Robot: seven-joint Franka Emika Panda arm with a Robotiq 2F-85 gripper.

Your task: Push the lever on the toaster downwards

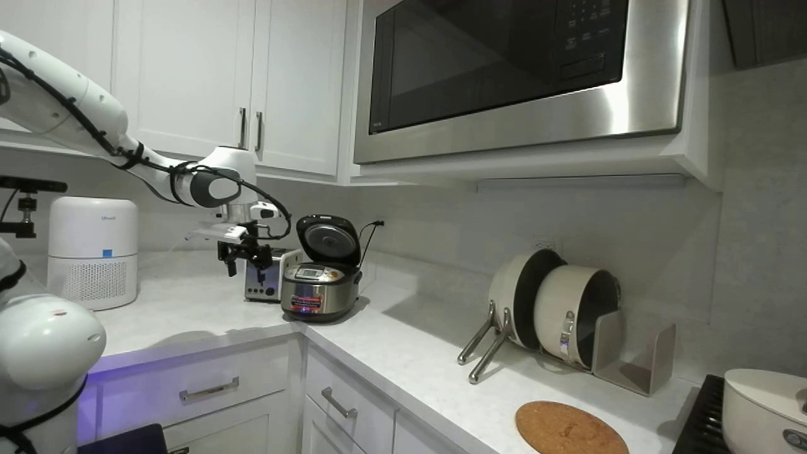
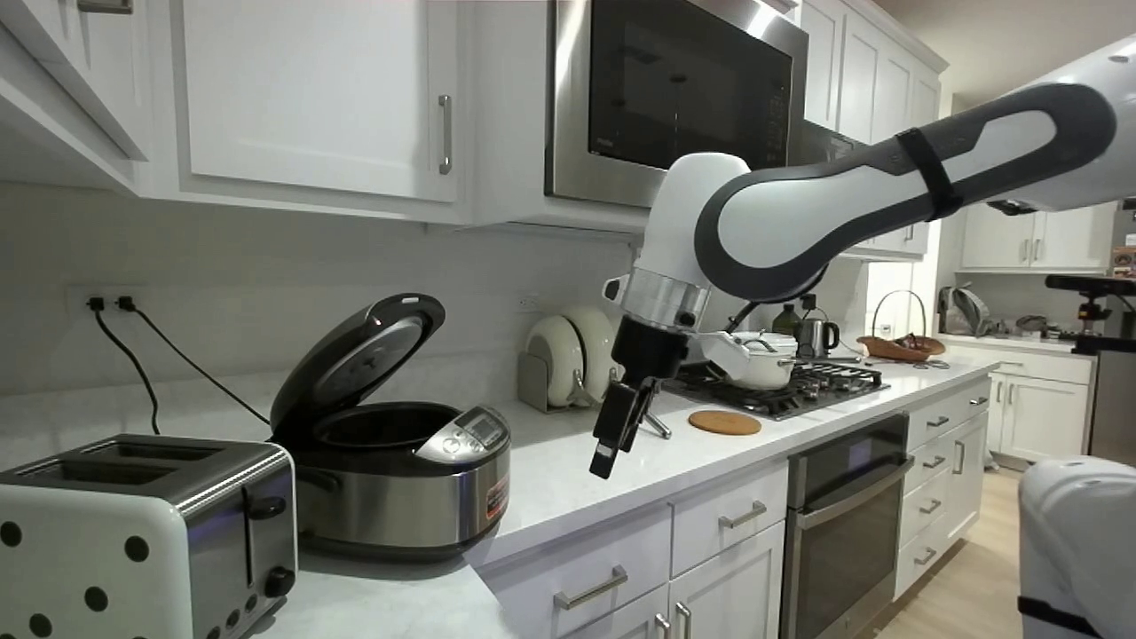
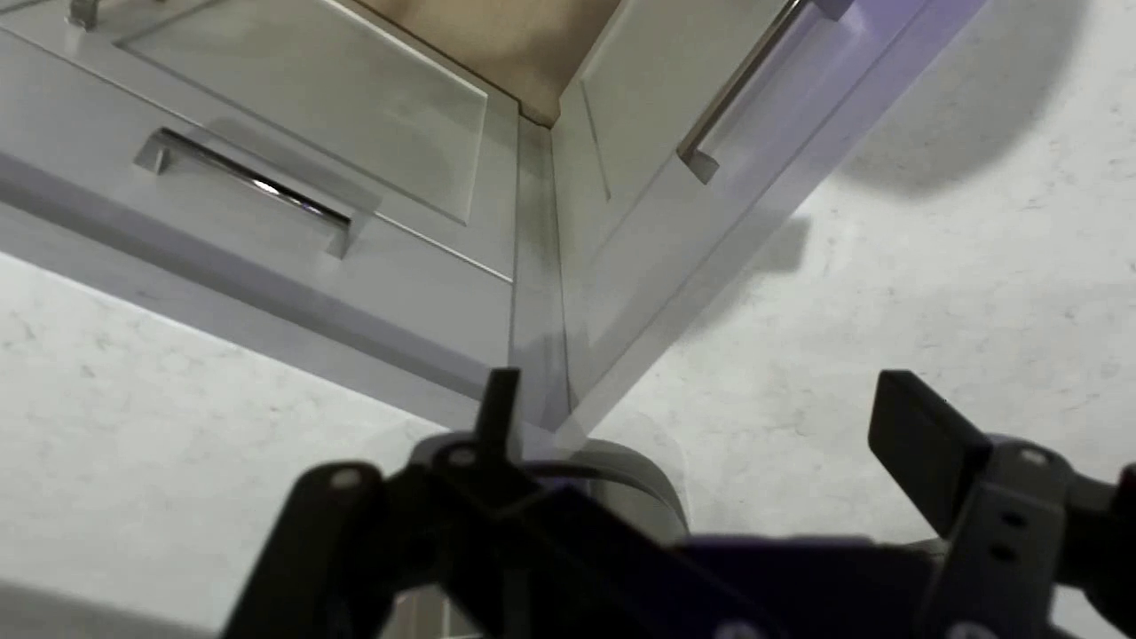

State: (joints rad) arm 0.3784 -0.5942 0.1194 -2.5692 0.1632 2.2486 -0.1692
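Above the jaws, white cabinets (image 1: 183, 82) hang, while below the jaws spreads the white table (image 1: 416, 353), its inner corner showing between them in the wrist view. The white arm (image 2: 790, 222) slopes down to the jaws from the right in an exterior view. A steel-framed microwave (image 1: 492, 69) sits higher than the jaws in both exterior views. Well to their left, in an exterior view, stands a white canister appliance (image 1: 93, 252). Two pale pans (image 1: 561, 309) stand on edge well to the right of the jaws in an exterior view. A silver cooker (image 2: 399, 497), its black lid (image 2: 359, 359) raised, is left of the jaws in an exterior view. Just beside it stands the toaster (image 2: 151, 532), with a silver front and black dots on its white side; it lies farther left of the jaws than the cooker does, apart from them, and whether it touches the cooker cannot be told. A round brown mat (image 1: 567, 429) lies flat to the right of the jaws in an exterior view. The jaws point downward, released: they are spread wide, and pale table shows through the gap in the wrist view. High on the toaster's front, left of the jaws, sticks out the dark lever (image 2: 266, 508). Below it is a black dial (image 2: 280, 581).
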